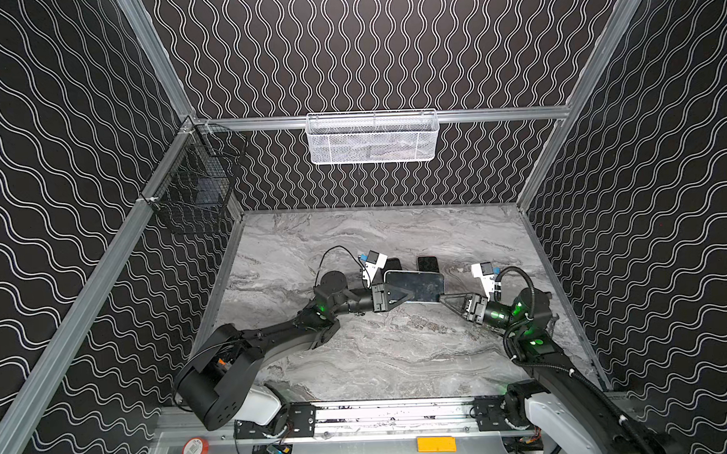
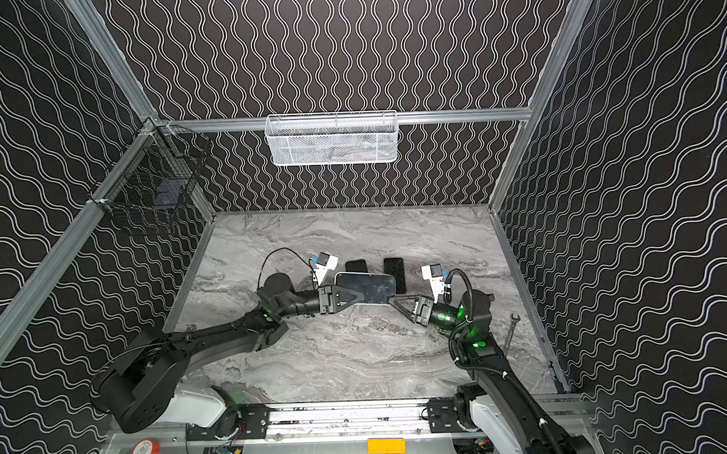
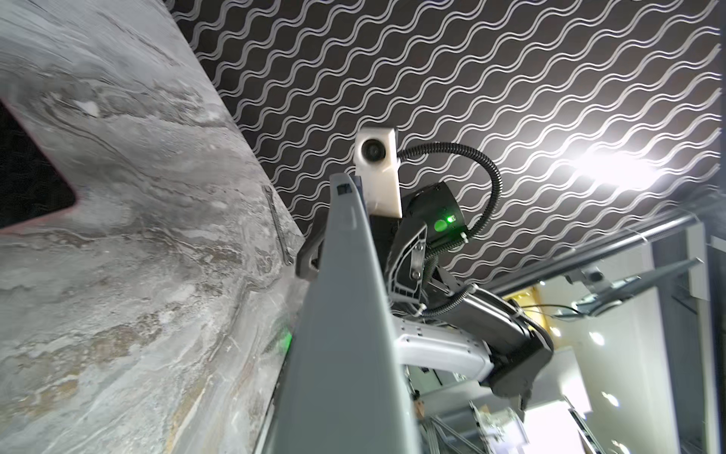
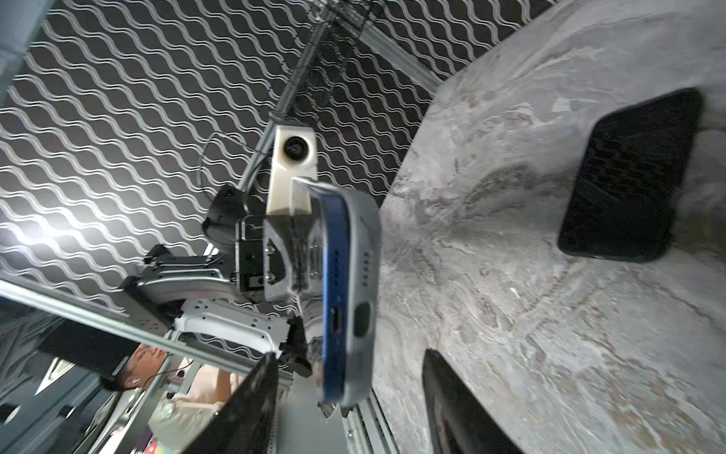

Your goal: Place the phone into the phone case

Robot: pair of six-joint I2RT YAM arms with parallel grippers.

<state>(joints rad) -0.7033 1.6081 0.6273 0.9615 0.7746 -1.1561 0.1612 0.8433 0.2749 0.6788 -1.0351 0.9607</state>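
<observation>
A robotics lab test cell: a black jointed left robot arm (image 1: 282,341) and a matching right arm (image 1: 567,379) are mounted on a silver aluminium rail (image 1: 393,414) fronting a grey marble-patterned tabletop (image 1: 399,360). Black wall panels with white wavy lines (image 1: 368,49), framed in aluminium, enclose it

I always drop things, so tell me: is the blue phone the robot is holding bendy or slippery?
Probably stiff: the blue phone sticks out straight though the left gripper pinches only one end. Its shiny face looks slippery; the matte grey case likely grips better. Dropped on the hard marble-patterned table, it might crack.
</observation>
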